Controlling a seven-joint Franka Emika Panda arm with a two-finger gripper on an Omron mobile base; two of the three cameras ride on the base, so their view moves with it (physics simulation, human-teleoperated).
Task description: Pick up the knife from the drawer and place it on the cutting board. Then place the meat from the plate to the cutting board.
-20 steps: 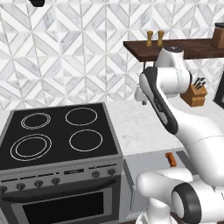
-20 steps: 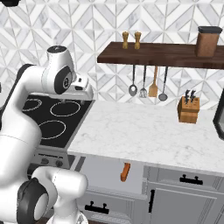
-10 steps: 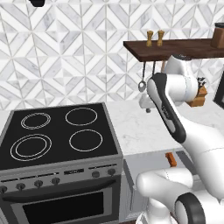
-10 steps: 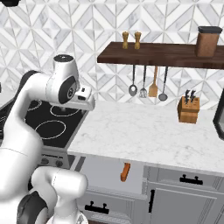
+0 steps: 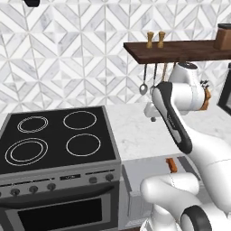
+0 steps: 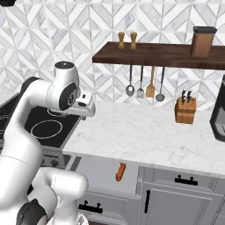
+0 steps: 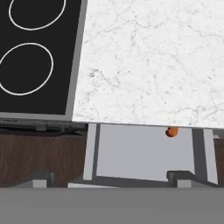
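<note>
The drawer [image 6: 103,172] stands pulled out under the marble counter, light grey inside. In it lies the knife [image 6: 120,171], its orange-brown handle [image 5: 171,164] showing and the blade hidden under the counter edge. In the hand view only the handle's end [image 7: 171,131] peeks out from the counter lip above the drawer floor [image 7: 135,153]. My gripper [image 6: 87,109] hangs over the counter's left part, above and behind the drawer, open with nothing between its fingertips [image 7: 183,176]. The cutting board, the meat and the plate are out of view.
A black stove top [image 5: 49,137] borders the counter on the left. A wooden knife block [image 6: 185,110] stands at the back right, below a shelf [image 6: 158,55] with hanging utensils [image 6: 140,83], two shakers and a canister. A dark appliance [image 6: 218,114] is at the right edge.
The arm has swung its hand down and forward, from near the stove's edge out over the counter toward the drawer. The knife and the drawer have not moved.
</note>
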